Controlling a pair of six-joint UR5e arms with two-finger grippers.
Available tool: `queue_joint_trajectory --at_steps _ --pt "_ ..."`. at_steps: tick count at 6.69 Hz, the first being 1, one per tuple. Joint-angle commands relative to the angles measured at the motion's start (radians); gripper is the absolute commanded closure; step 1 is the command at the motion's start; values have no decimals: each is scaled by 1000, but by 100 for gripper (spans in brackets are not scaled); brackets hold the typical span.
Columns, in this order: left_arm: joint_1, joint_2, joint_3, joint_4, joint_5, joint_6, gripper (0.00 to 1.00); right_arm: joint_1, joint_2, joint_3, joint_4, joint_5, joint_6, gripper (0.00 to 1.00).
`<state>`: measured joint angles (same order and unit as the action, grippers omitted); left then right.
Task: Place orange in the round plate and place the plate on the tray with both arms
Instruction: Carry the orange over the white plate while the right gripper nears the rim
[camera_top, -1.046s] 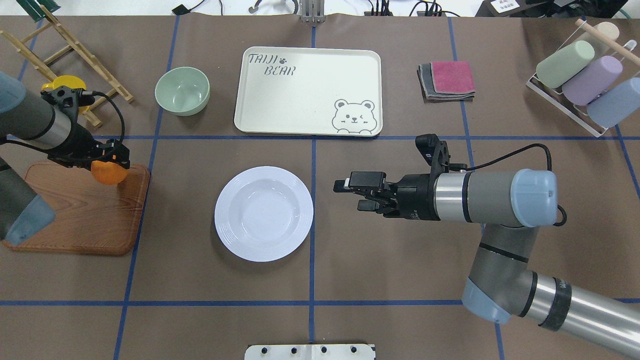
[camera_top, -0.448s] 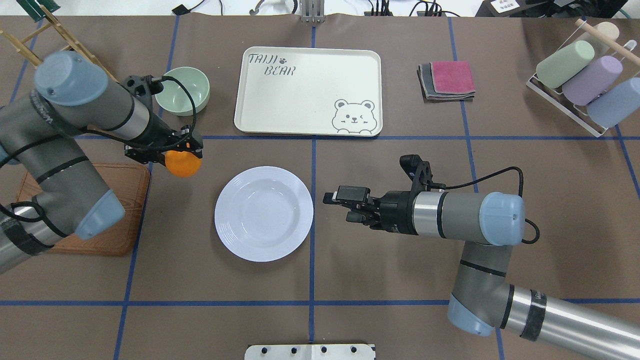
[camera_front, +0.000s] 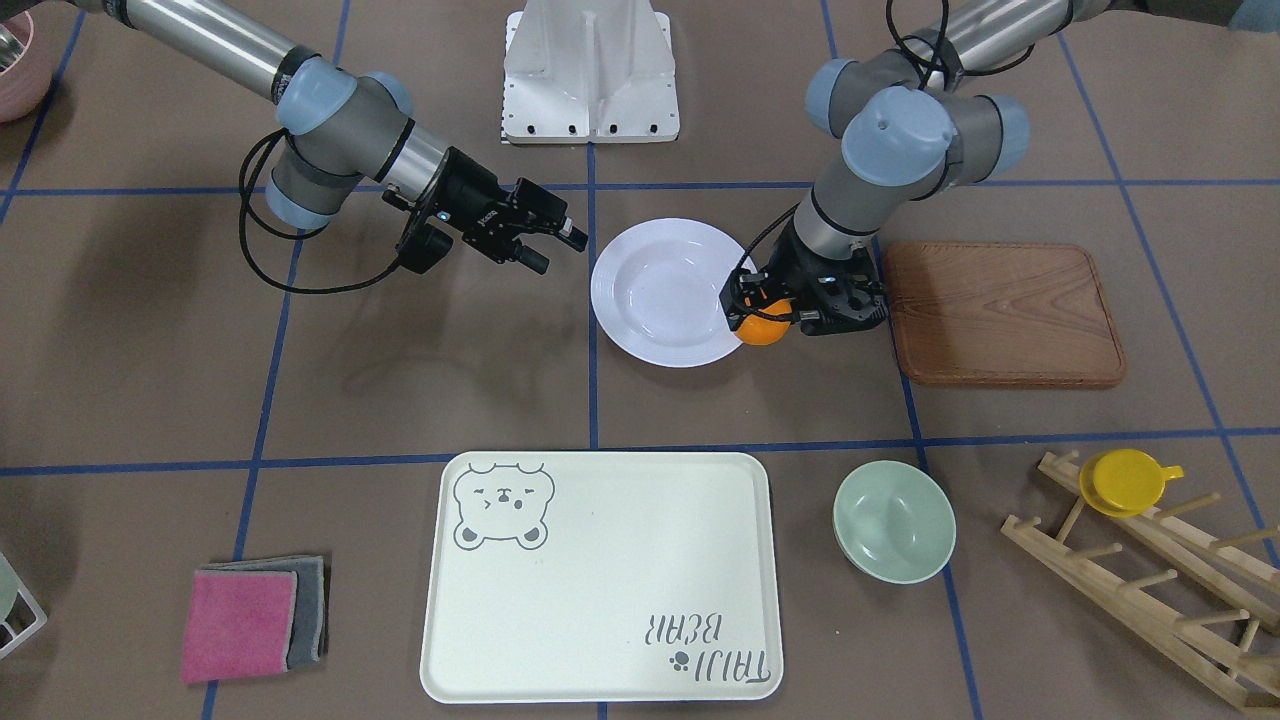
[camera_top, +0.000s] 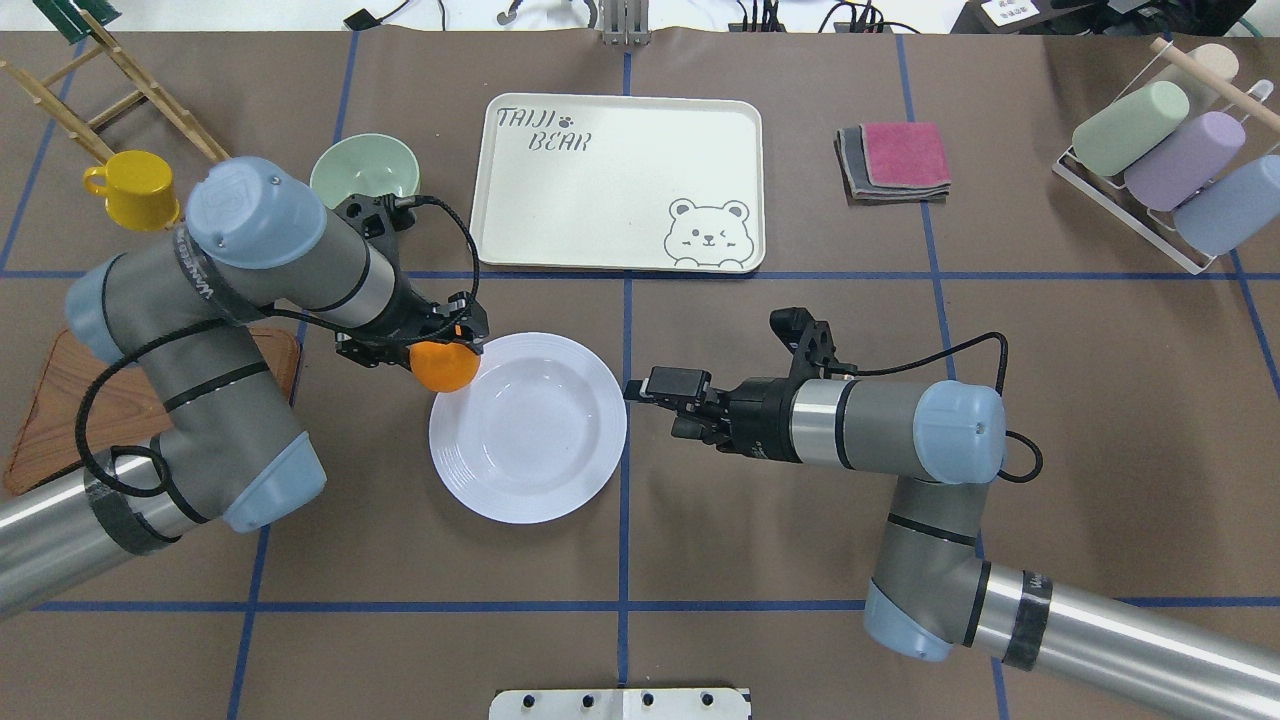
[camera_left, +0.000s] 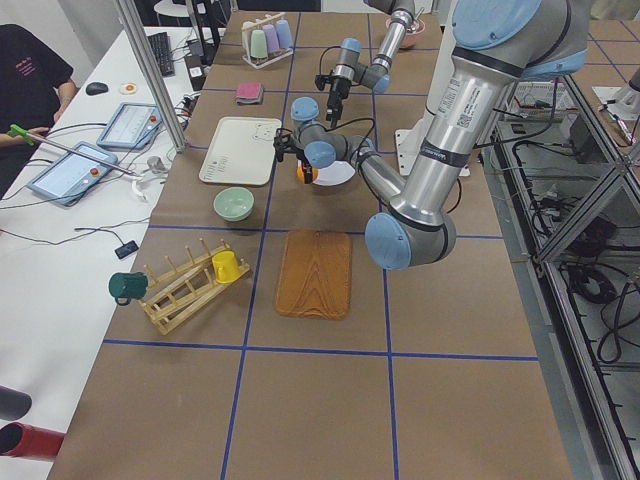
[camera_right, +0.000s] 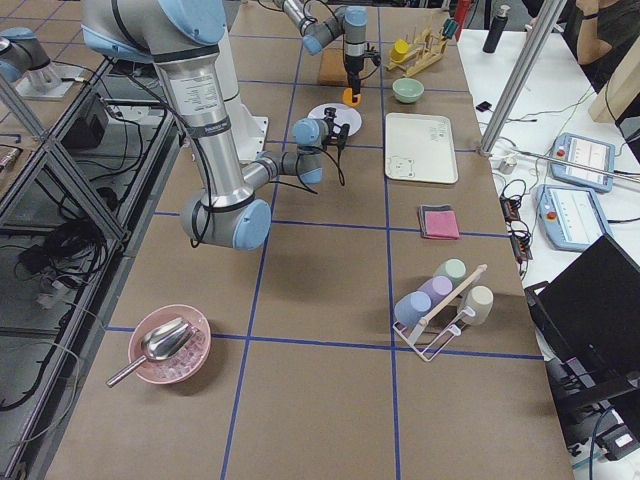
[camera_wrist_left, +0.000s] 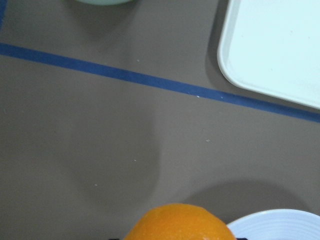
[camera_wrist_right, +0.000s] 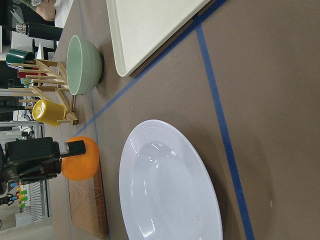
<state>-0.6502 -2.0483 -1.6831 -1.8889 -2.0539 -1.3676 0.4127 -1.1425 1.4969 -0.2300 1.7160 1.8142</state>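
My left gripper (camera_top: 441, 356) is shut on the orange (camera_top: 446, 367), which hangs just above the far-left rim of the round plate (camera_top: 528, 428). The glossy white plate lies empty on the brown table. To its right my right gripper (camera_top: 660, 405) slants downward, open with nothing between its fingers, its tips close to the plate's right rim. Beyond the plate lies the cream tray (camera_top: 620, 180) with the bear drawing, nothing on it. The right wrist view shows the orange (camera_wrist_right: 80, 157) held beside the plate (camera_wrist_right: 170, 185). In the front-facing view the orange (camera_front: 762, 325) overlaps the plate's (camera_front: 665, 292) edge.
A pale-green bowl (camera_top: 363, 170) stands left of the tray, just beyond my left wrist. Under my left arm lies a wooden board (camera_front: 1000, 312). A yellow cup (camera_top: 130, 188) hangs on a wooden rack at far left. Folded cloths (camera_top: 895, 160) and a cup rack (camera_top: 1160, 160) are at far right.
My left arm has carried the orange rightward from over the wooden board to the plate's far-left rim. My right gripper has slid left toward the plate's right rim, still open.
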Motion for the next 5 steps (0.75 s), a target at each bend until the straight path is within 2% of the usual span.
queue_joint_trajectory --at_steps 1,2,5 --pt "61 -26 0 -1 21 -51 22 0 46 -41 -2 -19 2 3" --pt "93 -29 3 -1 59 -56 21 -2 46 -49 -2 -32 1 3" --pt "96 -26 -10 -3 66 -50 6 -12 89 -99 0 -64 -1 4"
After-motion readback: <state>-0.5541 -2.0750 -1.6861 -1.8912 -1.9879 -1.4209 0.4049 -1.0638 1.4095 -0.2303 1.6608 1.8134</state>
